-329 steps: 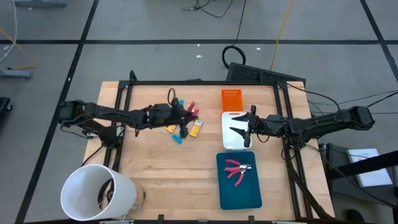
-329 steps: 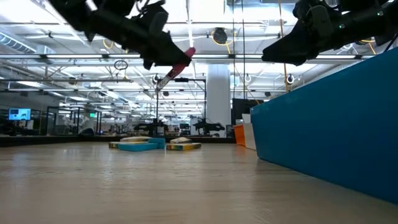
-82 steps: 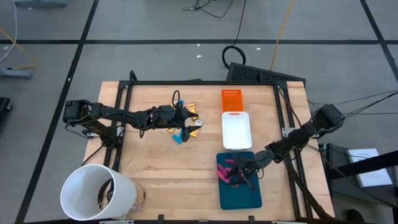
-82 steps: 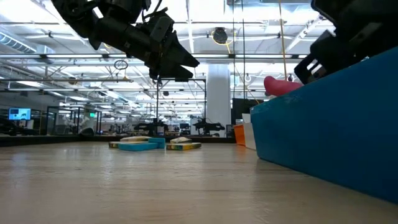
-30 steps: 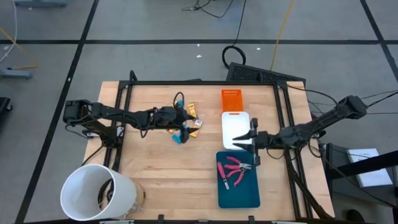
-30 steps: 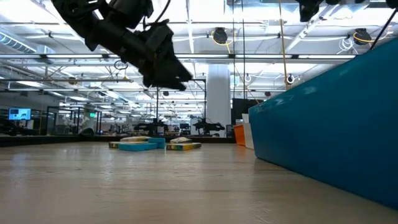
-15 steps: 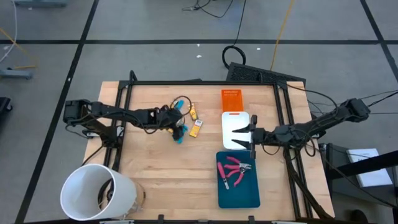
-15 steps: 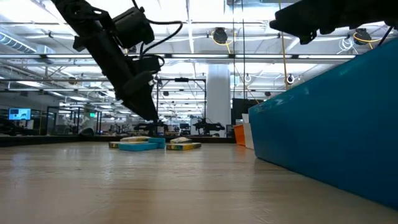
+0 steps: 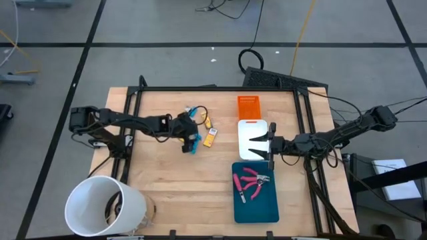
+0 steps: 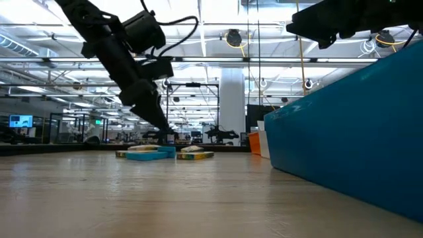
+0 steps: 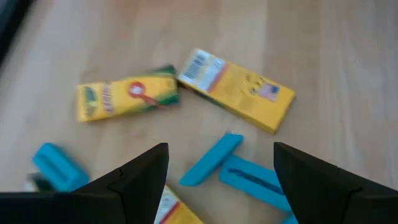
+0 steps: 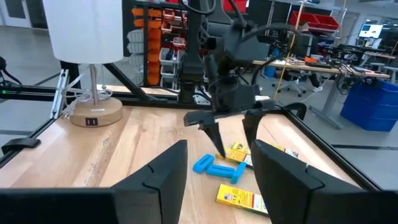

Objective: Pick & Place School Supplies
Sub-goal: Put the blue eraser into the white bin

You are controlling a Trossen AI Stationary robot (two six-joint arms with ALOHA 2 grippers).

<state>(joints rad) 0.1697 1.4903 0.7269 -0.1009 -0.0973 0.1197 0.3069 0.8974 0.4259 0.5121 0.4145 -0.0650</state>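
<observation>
The loose school supplies lie flat on the wood at the table's middle left: light-blue pieces (image 11: 214, 158) and yellow boxes (image 11: 236, 87). My left gripper (image 11: 217, 180) hangs open just above them, tipped down, with a blue piece below the gap between its fingers; I see no touch. In the high view it (image 9: 193, 133) is over the same pile. Two pink-handled tools (image 9: 251, 181) lie in the teal tray (image 9: 257, 212). My right gripper (image 9: 257, 147) stands open over the white tray (image 9: 248, 127), holding nothing.
An orange tray (image 9: 247, 107) lies beyond the white one. A big white bucket (image 9: 103, 207) stands at the near left corner. Black frame rails run along the table's left and right sides. Bare wood lies between the pile and the teal tray.
My left gripper has tipped down and sunk toward the pile of supplies, and has opened. My right gripper has shifted a little toward the table's left and far edge over the white tray, and its fingers have closed slightly.
</observation>
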